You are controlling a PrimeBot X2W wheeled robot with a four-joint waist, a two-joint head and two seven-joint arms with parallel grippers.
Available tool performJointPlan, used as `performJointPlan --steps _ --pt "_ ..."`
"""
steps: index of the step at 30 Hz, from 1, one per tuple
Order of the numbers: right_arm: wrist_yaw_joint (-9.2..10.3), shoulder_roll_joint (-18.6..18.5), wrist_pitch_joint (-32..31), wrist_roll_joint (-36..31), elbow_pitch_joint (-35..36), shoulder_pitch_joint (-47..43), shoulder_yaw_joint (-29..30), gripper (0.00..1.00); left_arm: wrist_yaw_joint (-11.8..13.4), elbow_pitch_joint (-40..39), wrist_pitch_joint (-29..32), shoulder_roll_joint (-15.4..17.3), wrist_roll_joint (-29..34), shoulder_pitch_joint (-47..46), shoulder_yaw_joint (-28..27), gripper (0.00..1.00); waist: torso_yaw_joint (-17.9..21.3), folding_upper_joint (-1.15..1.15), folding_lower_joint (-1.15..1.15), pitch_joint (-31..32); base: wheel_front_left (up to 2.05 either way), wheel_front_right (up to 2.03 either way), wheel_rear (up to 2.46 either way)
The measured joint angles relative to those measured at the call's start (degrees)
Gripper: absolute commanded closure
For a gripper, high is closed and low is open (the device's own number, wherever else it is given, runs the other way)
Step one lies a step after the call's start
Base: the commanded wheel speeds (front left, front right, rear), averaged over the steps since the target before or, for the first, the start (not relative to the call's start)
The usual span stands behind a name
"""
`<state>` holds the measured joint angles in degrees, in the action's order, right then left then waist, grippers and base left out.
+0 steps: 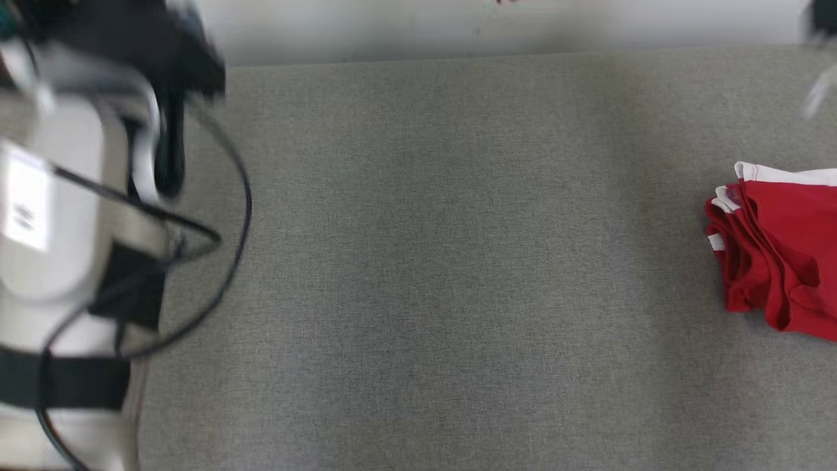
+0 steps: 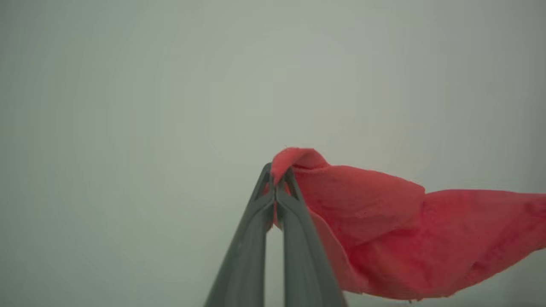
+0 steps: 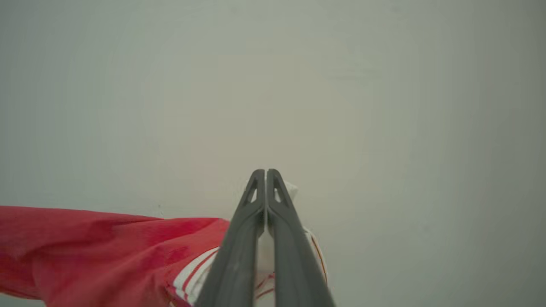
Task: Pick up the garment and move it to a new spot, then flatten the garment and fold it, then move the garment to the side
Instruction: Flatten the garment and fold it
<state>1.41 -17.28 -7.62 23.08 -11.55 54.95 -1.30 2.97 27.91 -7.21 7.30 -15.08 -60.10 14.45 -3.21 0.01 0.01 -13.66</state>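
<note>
In the left wrist view my left gripper (image 2: 276,179) is shut on a fold of the red garment (image 2: 405,238), which trails off to the right against a plain pale background. My right gripper (image 3: 265,172) is shut too, with white-striped trim of the garment (image 3: 106,251) pinched between its fingers and red cloth spreading left. In the head view a red garment with white trim (image 1: 778,248) lies bunched on the grey table (image 1: 458,261) at the right edge. It is not the same piece. My left arm (image 1: 72,216) shows blurred at the far left.
The table's far edge (image 1: 523,57) meets a pale wall. Black cables (image 1: 235,196) loop from the left arm over the table's left part. A blurred dark shape (image 1: 820,26) sits in the top right corner.
</note>
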Motion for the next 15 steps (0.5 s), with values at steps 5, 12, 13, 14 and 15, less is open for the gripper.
performJointPlan --steps 5,12,13,14,15 --pt "-0.93 1.27 -2.61 1.41 -0.03 -21.08 -1.29 1.0 -1.81 5.34 0.35 1.79 0.01 12.51 2.97 1.0 -0.34 0.0 0.0 -0.12 0.0 0.0 0.0" --pt "-1.53 5.3 -3.47 3.31 -1.3 -32.99 -4.2 1.0 -3.05 12.95 1.13 4.69 0.01 19.63 3.58 1.0 0.73 0.0 -0.01 -0.13 0.0 0.0 0.0" --pt "-1.49 5.31 -3.46 3.38 -1.32 -33.65 -4.11 1.0 -3.07 13.62 1.12 4.65 0.0 19.97 3.56 1.0 0.91 0.0 -0.01 0.03 0.0 0.0 0.0" --pt "-1.49 5.26 -3.44 3.57 -1.33 -34.1 -3.88 1.0 -3.08 14.21 1.11 4.6 -0.04 20.08 3.57 1.0 1.08 0.0 -0.01 0.25 0.0 0.0 0.0" --pt "-1.45 5.22 -3.33 3.59 -1.33 -34.53 -3.63 1.0 -3.08 14.67 1.08 4.53 -0.07 20.08 3.55 1.0 1.23 0.0 -0.01 0.51 0.0 0.0 0.0"
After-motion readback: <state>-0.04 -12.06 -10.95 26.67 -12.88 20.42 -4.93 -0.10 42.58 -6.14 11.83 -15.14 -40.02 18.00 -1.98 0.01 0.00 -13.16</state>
